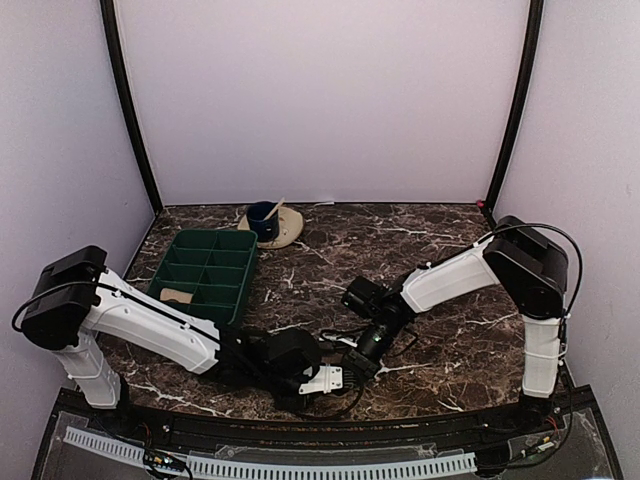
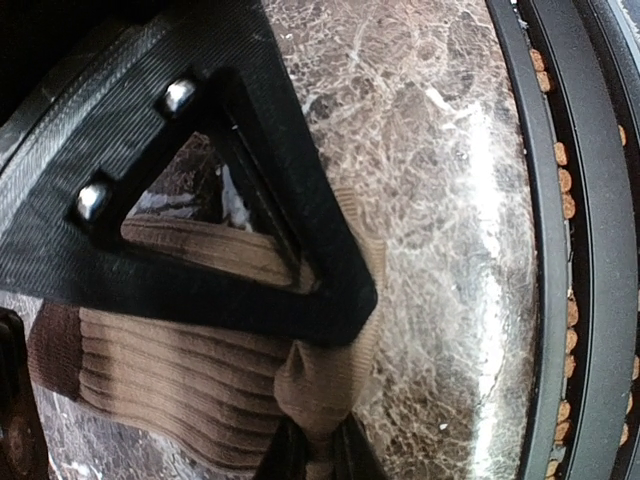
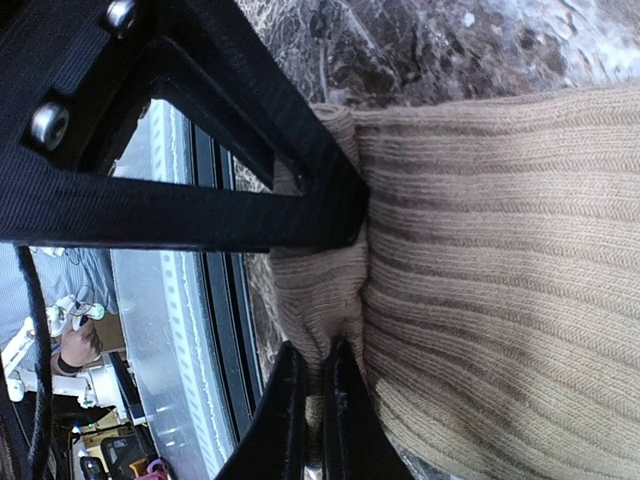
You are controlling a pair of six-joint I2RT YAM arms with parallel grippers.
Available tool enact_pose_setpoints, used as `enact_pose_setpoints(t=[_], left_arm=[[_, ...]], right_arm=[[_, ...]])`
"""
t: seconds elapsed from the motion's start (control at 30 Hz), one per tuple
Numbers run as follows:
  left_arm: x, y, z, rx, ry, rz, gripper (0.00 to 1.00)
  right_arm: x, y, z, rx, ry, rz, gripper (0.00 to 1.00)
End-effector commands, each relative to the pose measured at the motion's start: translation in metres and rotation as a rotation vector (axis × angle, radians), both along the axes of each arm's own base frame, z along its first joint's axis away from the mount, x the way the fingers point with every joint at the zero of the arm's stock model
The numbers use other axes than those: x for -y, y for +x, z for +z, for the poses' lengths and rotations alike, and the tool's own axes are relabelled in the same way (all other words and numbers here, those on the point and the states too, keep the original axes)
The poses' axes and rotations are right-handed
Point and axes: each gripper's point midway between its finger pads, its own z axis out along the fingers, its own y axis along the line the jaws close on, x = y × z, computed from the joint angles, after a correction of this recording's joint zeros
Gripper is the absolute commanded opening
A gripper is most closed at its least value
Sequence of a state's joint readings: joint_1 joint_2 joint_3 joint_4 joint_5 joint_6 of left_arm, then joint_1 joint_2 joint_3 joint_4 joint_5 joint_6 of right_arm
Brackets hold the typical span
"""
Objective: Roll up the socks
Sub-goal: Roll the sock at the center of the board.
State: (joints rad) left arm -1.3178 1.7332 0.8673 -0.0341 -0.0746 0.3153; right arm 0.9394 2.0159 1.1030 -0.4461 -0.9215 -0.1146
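Clamping: left tool, right tool each pinch a sock fold
Top view: both tools hide sock, counter's near edge

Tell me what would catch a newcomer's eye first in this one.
Both wrist views are filled by a tan ribbed sock, bunched and pinched by both the left gripper and the right gripper near the front edge of the dark marble table. Farther back on the left, a green compartment tray holds one tan roll.
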Motion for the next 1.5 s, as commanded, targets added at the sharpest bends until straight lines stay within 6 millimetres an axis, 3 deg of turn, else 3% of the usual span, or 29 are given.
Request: enact_pose_setpoints(t=[0.0, 0.17, 0.37, 0.63, 1.03, 1.47], left_arm=[[-0.007, -0.017, -0.014, -0.076, 0.063, -0.054, 0.1], [-0.01, -0.023, -0.016, -0.108, 0.09, -0.073, 0.06], [-0.012, -0.027, -0.014, -0.162, 0.098, -0.07, 0.05], [-0.012, -0.019, -0.007, -0.23, 0.069, -0.028, 0.03], [-0.017, -0.008, -0.002, -0.373, 0.053, 0.056, 0.02], [-0.024, -0.008, -0.001, -0.623, 0.068, 0.109, 0.02]], right_arm=[[0.015, 0.002, -0.024, 0.013, -0.103, -0.018, 0.04], [0.017, 0.006, -0.02, 0.011, -0.09, -0.046, 0.19], [0.02, 0.011, -0.011, 0.007, -0.054, -0.095, 0.26], [0.025, 0.018, -0.004, 0.029, -0.041, -0.15, 0.28], [0.021, 0.047, 0.013, 0.138, 0.016, -0.27, 0.29], [0.036, 0.084, 0.023, 0.393, 0.026, -0.435, 0.29]])
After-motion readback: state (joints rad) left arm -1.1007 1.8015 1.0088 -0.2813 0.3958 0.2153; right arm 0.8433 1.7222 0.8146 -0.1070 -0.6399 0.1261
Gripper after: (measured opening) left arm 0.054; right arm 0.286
